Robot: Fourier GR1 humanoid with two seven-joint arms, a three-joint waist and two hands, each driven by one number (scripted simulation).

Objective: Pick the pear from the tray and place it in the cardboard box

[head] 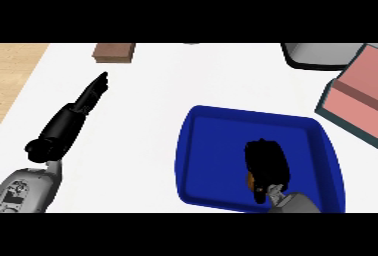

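Note:
The blue tray (207, 150) lies at the lower right of the white counter. My right hand (267, 161) is down inside it, fingers curled over the pear (252, 180). Only a small orange-brown sliver of the pear shows at the hand's left edge, between the fingers and the thumb. The box (354, 97), pink inside with dark teal walls, stands at the right edge, beyond the tray's far right corner. My left hand (90, 95) rests on the counter at the left, fingers straight and pointing away, holding nothing.
A brown block (114, 52) sits at the far edge, left of centre. A grey, dark-rimmed container (321, 56) stands at the far right, behind the box. Light wood (15, 65) shows beyond the counter's left edge.

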